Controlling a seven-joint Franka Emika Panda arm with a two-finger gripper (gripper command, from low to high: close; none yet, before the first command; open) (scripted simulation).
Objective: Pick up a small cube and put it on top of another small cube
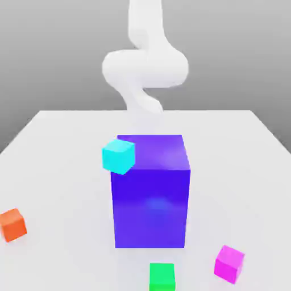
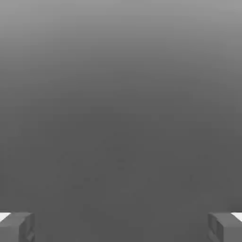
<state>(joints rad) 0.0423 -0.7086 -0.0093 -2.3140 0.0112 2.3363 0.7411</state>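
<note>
Several small cubes show in the exterior view. A cyan cube (image 1: 119, 156) overlaps the upper left edge of the big blue block (image 1: 150, 193); what it rests on I cannot tell. An orange cube (image 1: 12, 224) lies on the table at the exterior view's left. A green cube (image 1: 162, 277) sits in front of the block, and a magenta cube (image 1: 229, 264) at the front right. In the hand view my gripper (image 2: 121, 228) is open, its fingertips (image 2: 16, 227) wide apart, with nothing but grey background between them.
The big blue block stands in the middle of the white table (image 1: 68, 142), far taller than the small cubes. The white arm (image 1: 145, 68) rises behind it at the back of the table.
</note>
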